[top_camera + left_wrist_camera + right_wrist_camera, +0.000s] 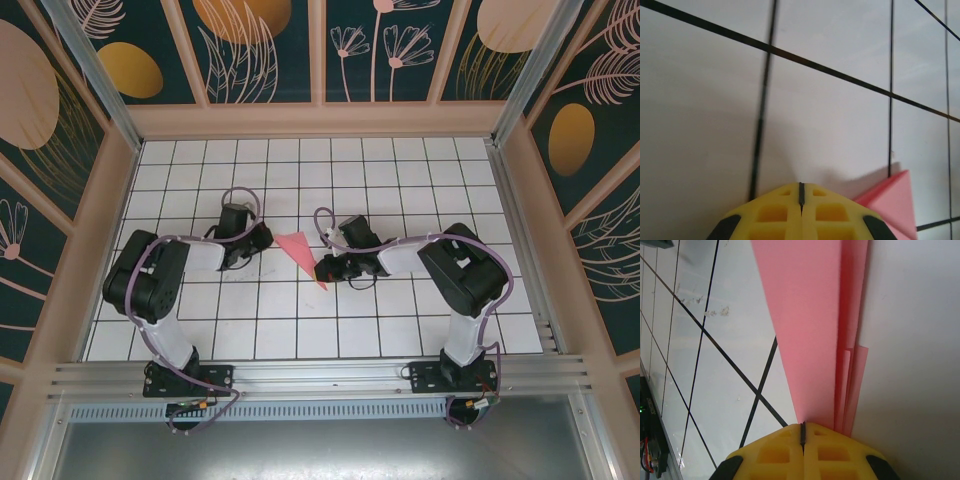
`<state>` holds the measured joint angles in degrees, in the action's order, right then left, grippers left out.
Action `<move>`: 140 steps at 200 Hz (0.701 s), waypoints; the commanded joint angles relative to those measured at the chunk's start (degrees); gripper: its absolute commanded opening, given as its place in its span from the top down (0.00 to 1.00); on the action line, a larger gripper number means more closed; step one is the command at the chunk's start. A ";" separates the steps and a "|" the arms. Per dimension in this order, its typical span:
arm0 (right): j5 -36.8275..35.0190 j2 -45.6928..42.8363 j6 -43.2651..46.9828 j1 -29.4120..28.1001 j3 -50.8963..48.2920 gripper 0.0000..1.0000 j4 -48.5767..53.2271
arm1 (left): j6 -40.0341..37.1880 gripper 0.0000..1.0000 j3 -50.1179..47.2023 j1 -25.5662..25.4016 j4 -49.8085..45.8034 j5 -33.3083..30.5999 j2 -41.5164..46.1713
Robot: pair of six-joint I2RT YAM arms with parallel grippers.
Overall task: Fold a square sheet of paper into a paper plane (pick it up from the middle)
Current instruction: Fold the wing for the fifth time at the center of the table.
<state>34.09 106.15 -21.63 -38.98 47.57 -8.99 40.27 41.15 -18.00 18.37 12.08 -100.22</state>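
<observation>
Paper plane (pixel 300 250), narrow end just beside closed right hand (pixel 802 432).

Plane (pixel 298 250) pink-red, unpatterned. Tabletop (pixel 420 170) white with black grid lines. Walls (pixel 400 60) dark teal, peach-and-gold floral print.

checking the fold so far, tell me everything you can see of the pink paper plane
The paper plane is thin pink-red paper folded into a slim, flat triangle, lying on the white gridded table. Its sharp tip points toward the table's near edge, its wide end away. The right wrist view shows several stacked layers along one long edge. The narrow end reaches the fingertips of the shut right gripper; a wide corner lies close beside the shut left gripper.
</observation>
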 commanded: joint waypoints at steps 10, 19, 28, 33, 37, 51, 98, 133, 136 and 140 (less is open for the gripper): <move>-8.69 3.36 -0.69 0.22 -3.62 1.00 13.82 | -0.95 1.00 -0.23 -0.51 -3.74 -2.34 8.33; -8.42 3.11 -0.61 0.11 -3.29 1.00 13.82 | -0.32 1.00 -0.81 -1.34 -3.63 -2.41 9.98; -8.27 2.84 -0.52 0.05 -2.81 1.00 13.88 | 0.12 1.00 -1.34 -2.54 -3.13 -2.00 11.40; -8.12 2.71 -0.44 -0.03 -2.60 1.00 13.84 | 0.51 1.00 -1.61 -3.23 -2.75 -1.97 12.18; -8.03 2.62 -0.36 -0.04 -2.39 1.00 13.87 | 0.95 1.00 -1.84 -3.86 -2.28 -1.85 12.64; -7.81 2.27 -0.28 -0.11 -1.72 1.00 13.87 | 2.20 1.00 -2.62 -6.22 0.39 -0.07 13.30; -5.45 -0.73 -0.39 -0.17 -1.05 1.00 11.45 | 5.15 1.00 -2.61 -10.20 4.54 3.67 7.90; -3.57 -2.70 0.23 -0.22 0.51 1.00 9.91 | 4.31 1.00 -1.42 -11.00 3.26 4.65 2.60; -3.59 -2.78 0.12 -0.22 0.76 1.00 9.76 | 4.09 1.00 -1.34 -10.96 3.19 4.78 2.42; -3.50 -2.66 0.04 -0.22 0.99 1.00 9.49 | 3.83 1.00 -1.26 -11.13 3.04 4.80 2.39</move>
<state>32.38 104.31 -21.58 -39.35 48.69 -4.25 44.45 39.31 -28.53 20.97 15.20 -95.50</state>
